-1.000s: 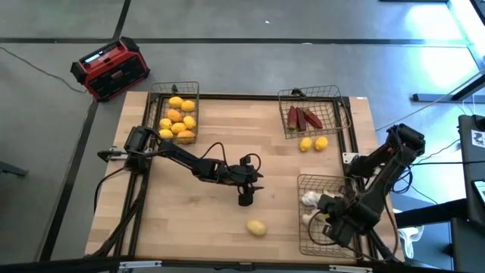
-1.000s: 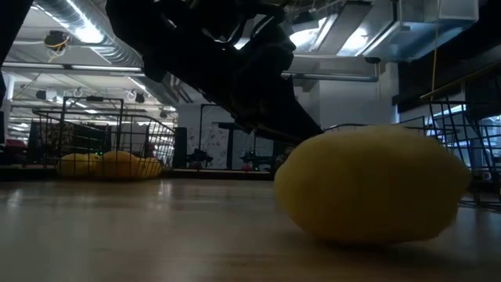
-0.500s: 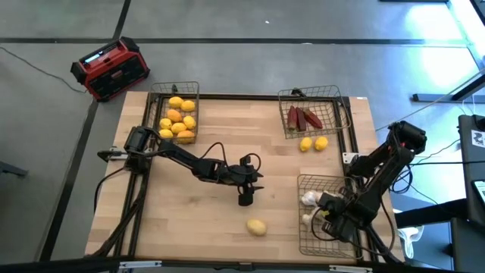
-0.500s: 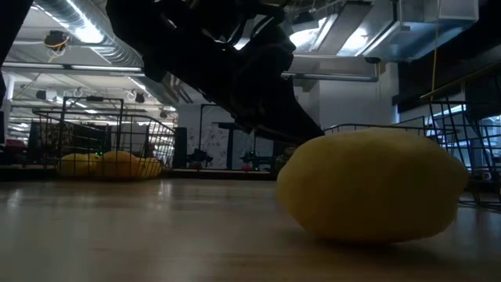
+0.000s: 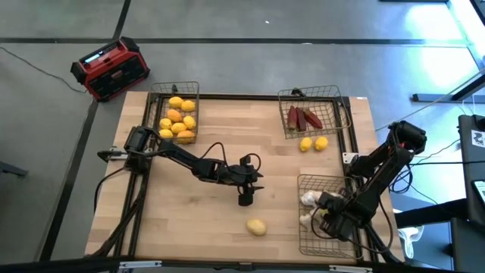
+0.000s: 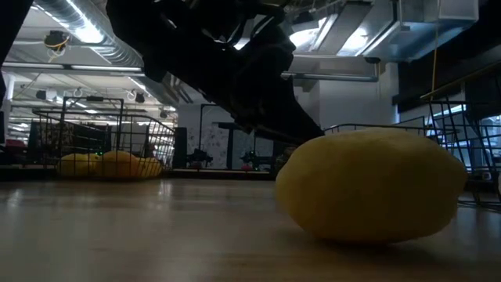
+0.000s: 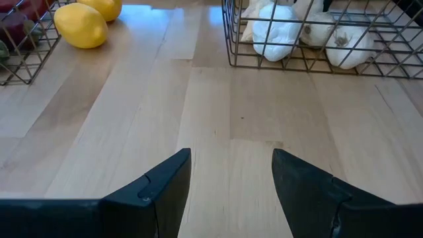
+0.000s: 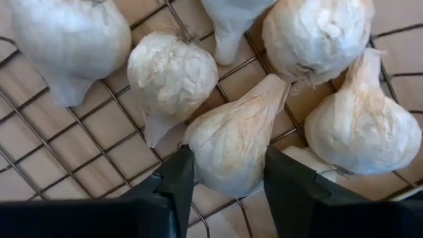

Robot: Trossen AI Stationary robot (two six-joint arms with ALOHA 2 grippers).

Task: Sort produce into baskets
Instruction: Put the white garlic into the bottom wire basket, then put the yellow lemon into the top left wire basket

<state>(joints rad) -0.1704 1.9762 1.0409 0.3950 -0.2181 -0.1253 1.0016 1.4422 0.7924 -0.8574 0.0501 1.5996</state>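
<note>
On the worktop (image 5: pixel 197 220), the right tool (image 8: pixel 225 173) sits inside the near wire basket (image 5: pixel 307 235), fingers parted around a garlic bulb (image 8: pixel 231 149), seemingly releasing it. Left tool (image 7: pixel 231 173) hangs open mid-worktop; next target, probably the stray lemon (image 5: pixel 256 227).

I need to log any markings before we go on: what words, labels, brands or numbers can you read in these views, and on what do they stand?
No text can be read in any view.
Red-and-black box on the floor beside the table: a pale panel on its top, too small to read.
Baskets, lemons, garlic: no labels seen.
</note>
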